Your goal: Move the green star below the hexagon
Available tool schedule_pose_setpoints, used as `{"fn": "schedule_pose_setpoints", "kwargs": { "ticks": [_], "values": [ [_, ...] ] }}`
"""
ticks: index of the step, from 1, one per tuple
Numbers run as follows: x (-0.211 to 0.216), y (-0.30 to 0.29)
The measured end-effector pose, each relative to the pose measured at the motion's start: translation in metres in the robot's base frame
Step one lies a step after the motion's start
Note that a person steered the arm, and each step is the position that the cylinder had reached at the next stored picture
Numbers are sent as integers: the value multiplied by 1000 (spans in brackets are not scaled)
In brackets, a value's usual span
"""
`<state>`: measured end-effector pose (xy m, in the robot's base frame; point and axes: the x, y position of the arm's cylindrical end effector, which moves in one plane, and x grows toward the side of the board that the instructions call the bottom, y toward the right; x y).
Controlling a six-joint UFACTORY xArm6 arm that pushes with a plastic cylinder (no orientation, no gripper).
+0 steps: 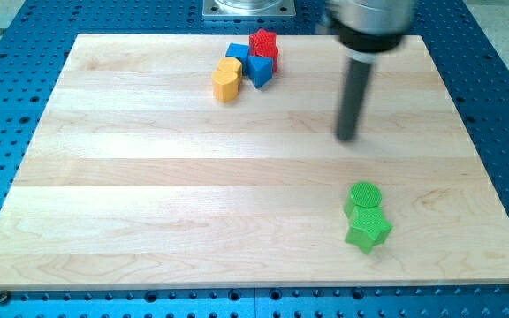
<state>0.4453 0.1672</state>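
Blue perforated metal is seen around a pale wooden desk (pixel 148 194), which fills most of the view. A grey metal mount (pixel 250 8) is seen at the view's top edge.

No gripper is fitted, so nothing can be told of spread or pinch; the arm ends in a dark rod, and my tip (pixel 348 138) is set down on bare wood in the right half of the desk. It is placed above the two green blocks, apart from them, and well to the right of the cluster near the top.

The green star (pixel 368 230) is found toward the view's lower right, touching the green cylinder (pixel 363 197), which is just above it.

Near the top centre, six blocks are packed together. The yellow hexagon (pixel 226 80) is at the cluster's lower left. A red star (pixel 263 43) is at its upper right. A blue block (pixel 237 52) lies between them, and a blue triangle (pixel 261 70) is just below the red star.
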Motion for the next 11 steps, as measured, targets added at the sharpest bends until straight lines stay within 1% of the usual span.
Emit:
{"fn": "schedule_pose_setpoints", "kwargs": {
  "ticks": [1,2,3,4,5,6,7,8,9,10,11],
  "values": [
    [135,18],
    [152,-34],
    [116,-84],
    [68,-140],
    [71,-127],
    [164,-122],
    [136,-61],
    [44,-98],
    [3,-132],
    [-73,-164],
    [-87,-150]
  ]
}}
